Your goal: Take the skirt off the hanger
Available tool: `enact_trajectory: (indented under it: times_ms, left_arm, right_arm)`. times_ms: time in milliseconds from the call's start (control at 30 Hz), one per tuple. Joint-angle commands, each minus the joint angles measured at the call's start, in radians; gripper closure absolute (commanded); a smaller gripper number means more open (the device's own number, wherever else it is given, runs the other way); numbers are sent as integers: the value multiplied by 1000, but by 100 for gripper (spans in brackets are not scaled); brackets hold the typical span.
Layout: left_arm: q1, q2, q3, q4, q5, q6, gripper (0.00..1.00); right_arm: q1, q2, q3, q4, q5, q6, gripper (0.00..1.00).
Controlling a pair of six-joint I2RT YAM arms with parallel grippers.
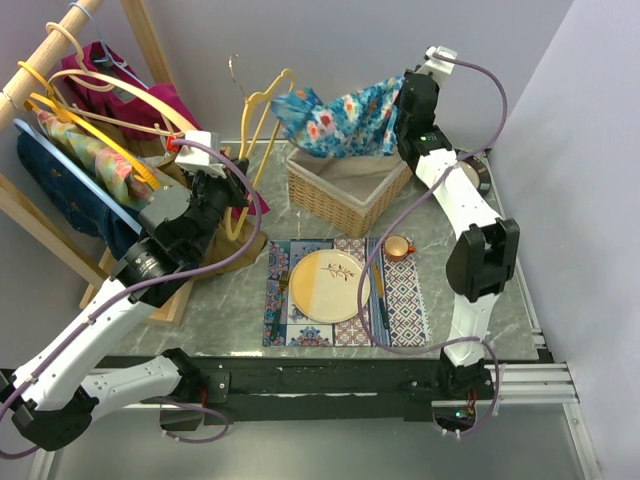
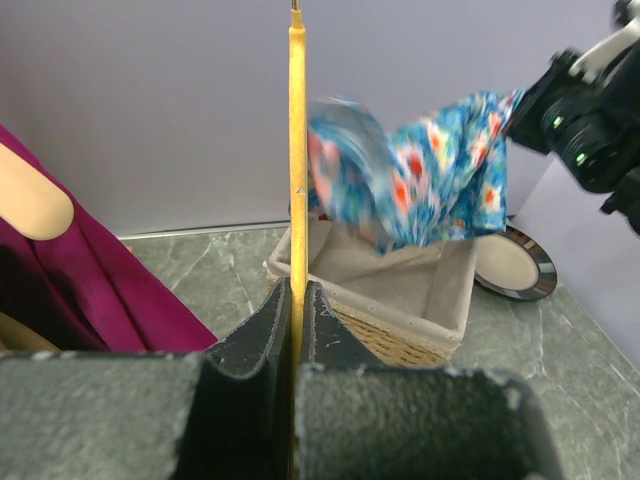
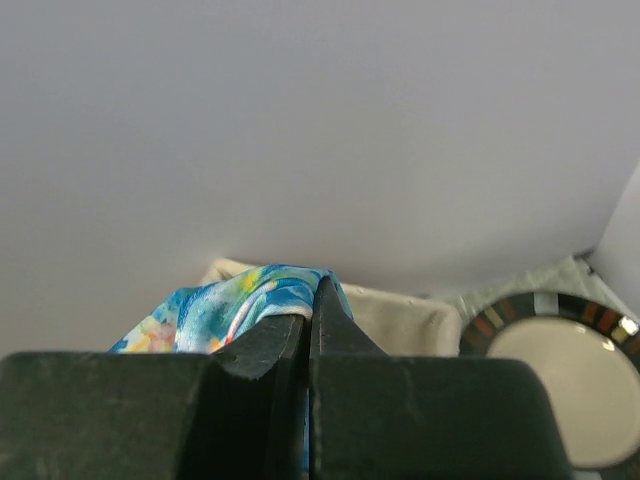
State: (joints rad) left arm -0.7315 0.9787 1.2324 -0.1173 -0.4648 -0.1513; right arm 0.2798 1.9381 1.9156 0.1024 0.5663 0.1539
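The right gripper (image 3: pixel 310 300) is pinching one edge of the blue flowered skirt (image 1: pixel 335 122) between fully closed jaws. The cloth is stretching out to the gripper's left and hanging above a wicker basket (image 1: pixel 340 190) that is sitting on the counter (image 1: pixel 225 300) below. The skirt's far end is reaching just beside the yellow hanger (image 1: pixel 262 105); I cannot tell whether they are touching. The left gripper (image 2: pixel 297 290) is clamping that hanger's thin frame, which is rising upright above it. A striped-rim plate (image 3: pixel 560 370) is lying below and right of the right gripper.
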Motion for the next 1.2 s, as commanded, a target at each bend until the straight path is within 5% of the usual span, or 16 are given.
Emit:
enact_trajectory:
  times_ms: [0, 267, 367, 467, 667, 833, 1000, 1167]
  left_arm:
    - [6, -23, 19, 82, -15, 9, 99]
    - [12, -37, 9, 90, -21, 16, 99]
    - [15, -40, 4, 91, -21, 16, 99]
    - [20, -38, 6, 91, -14, 13, 99]
    - [20, -40, 4, 90, -1, 10, 99]
    - [23, -41, 3, 91, -11, 15, 99]
    - [29, -40, -10, 105, -20, 19, 99]
    - [30, 0, 18, 104, -80, 3, 99]
  right_arm:
    - [-34, 56, 57, -30, -23, 53, 100]
    - [-39, 99, 59, -58, -117, 93, 100]
    - [-37, 114, 89, -85, -166, 92, 92]
    - [-37, 137, 123, -93, -194, 82, 100]
    - [-39, 202, 200, -96, -80, 26, 100]
    - [-19, 177, 116, -72, -189, 48, 98]
    - [28, 174, 111, -150, -392, 56, 67]
    - [50, 59, 73, -245, -411, 131, 22]
